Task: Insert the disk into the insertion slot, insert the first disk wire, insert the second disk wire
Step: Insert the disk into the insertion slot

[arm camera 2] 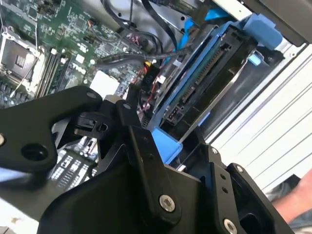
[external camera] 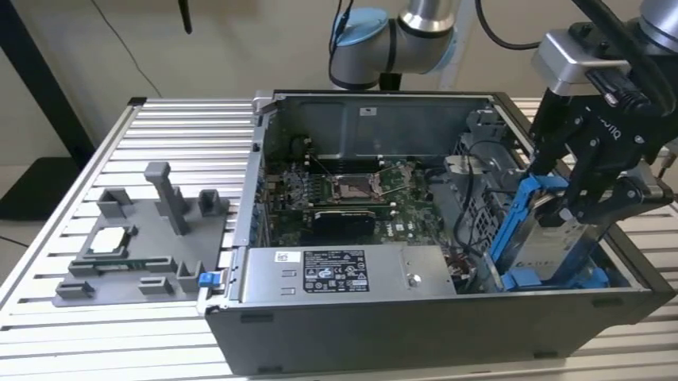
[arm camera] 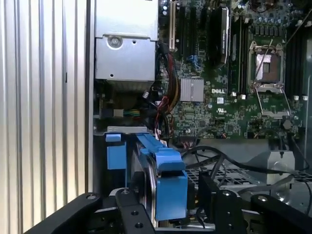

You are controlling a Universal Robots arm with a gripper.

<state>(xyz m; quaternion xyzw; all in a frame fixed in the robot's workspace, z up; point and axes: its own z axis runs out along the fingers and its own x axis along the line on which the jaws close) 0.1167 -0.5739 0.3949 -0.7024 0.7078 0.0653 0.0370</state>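
My gripper [external camera: 580, 213] is shut on the disk [external camera: 553, 248], a silver-grey drive in a bright blue carrier frame. The disk hangs tilted, its lower end down inside the open computer case [external camera: 424, 317] at the front corner on the exterior view's right. The insertion slot [external camera: 602, 277], grey metal with blue clips, lies just under and behind it. In both wrist views the blue carrier [arm camera: 168, 175] [arm camera 2: 168, 145] sits between my black fingers [arm camera: 134, 212]. The disk's connector edge [arm camera 2: 207, 73] faces the case interior. Loose black wires [arm camera: 214, 155] lie beside the bay.
A grey box with a white sticker [external camera: 339, 274] fills the case's front. The motherboard [external camera: 339, 190] with its socket lies behind it. A grey fixture [external camera: 138, 238] with small parts stands on the slatted table [external camera: 159, 127] at the exterior view's left. A perforated metal cage [arm camera: 234, 176] borders the bay.
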